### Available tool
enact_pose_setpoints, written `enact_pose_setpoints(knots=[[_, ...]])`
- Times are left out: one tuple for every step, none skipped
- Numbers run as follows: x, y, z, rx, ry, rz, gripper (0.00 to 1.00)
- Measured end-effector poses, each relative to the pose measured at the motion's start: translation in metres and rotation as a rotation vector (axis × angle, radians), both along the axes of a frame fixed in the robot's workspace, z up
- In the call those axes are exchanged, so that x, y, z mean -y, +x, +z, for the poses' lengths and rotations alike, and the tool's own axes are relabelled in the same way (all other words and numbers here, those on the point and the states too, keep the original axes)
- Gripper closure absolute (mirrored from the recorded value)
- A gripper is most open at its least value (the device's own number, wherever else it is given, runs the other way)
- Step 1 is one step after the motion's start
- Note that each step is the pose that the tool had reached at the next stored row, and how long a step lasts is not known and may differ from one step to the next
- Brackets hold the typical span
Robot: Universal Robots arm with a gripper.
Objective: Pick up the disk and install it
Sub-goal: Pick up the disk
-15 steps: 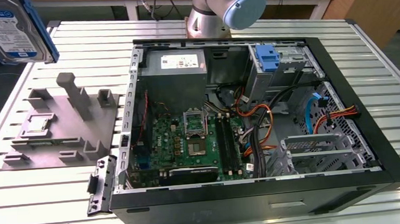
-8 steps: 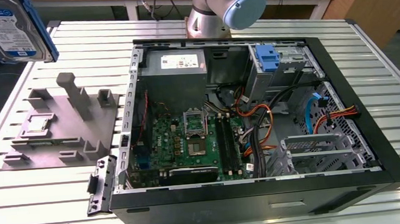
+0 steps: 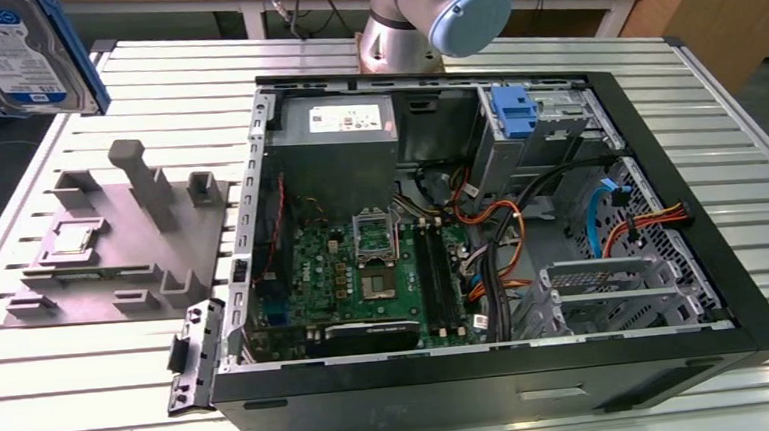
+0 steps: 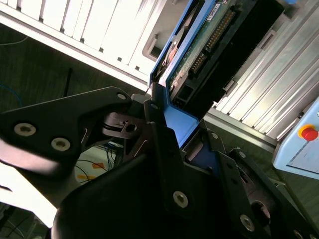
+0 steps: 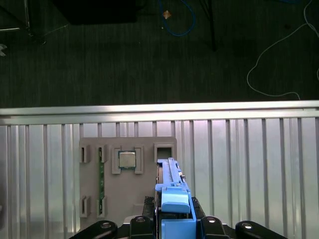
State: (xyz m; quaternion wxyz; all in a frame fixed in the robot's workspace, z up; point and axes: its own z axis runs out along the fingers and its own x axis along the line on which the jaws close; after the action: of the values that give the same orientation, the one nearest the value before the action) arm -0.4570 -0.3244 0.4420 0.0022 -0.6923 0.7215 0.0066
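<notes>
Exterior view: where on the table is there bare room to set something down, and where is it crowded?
Bare table slats: between the grey holder and the edge nearest the camera; beyond the holder, toward the arm's base; beside the computer case on the exterior view's right. Crowded: inside the case, among cables.

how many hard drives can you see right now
1: the disk, clamped in the fingers and held aloft at the exterior view's left. Another may sit hidden inside the computer case.

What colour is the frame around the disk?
Blue. The frame on the disk shows best in the first wrist view.
</notes>
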Motion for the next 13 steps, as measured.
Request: enact_pose_setpoints(knots=[[0.0, 0.0, 0.0001, 0.0, 0.0, 0.0, 0.63], [0.0, 0.0, 0.0003, 0.0, 0.0, 0.0, 0.63], [0.0, 0.0, 0.0005, 0.0, 0.0, 0.0, 0.63], [0.0, 0.0, 0.0007, 0.0, 0.0, 0.0, 0.63], [0.0, 0.0, 0.0008, 0.0001, 0.0, 0.0, 0.63], [0.0, 0.0, 0.001, 0.0, 0.0, 0.0, 0.63], [0.0, 0.0, 0.0089, 0.0, 0.0, 0.0, 0.63], [0.0, 0.0, 0.009, 0.0, 0.0, 0.0, 0.63], [0.0, 0.0, 0.013, 0.0, 0.0, 0.0, 0.63], [0.0, 0.0, 0.0169, 0.0, 0.0, 0.0, 0.63], [0.0, 0.0, 0.017, 0.0001, 0.0, 0.0, 0.63], [0.0, 0.0, 0.0172, 0.0001, 0.0, 0.0, 0.63], [0.0, 0.0, 0.0174, 0.0, 0.0, 0.0, 0.63]])
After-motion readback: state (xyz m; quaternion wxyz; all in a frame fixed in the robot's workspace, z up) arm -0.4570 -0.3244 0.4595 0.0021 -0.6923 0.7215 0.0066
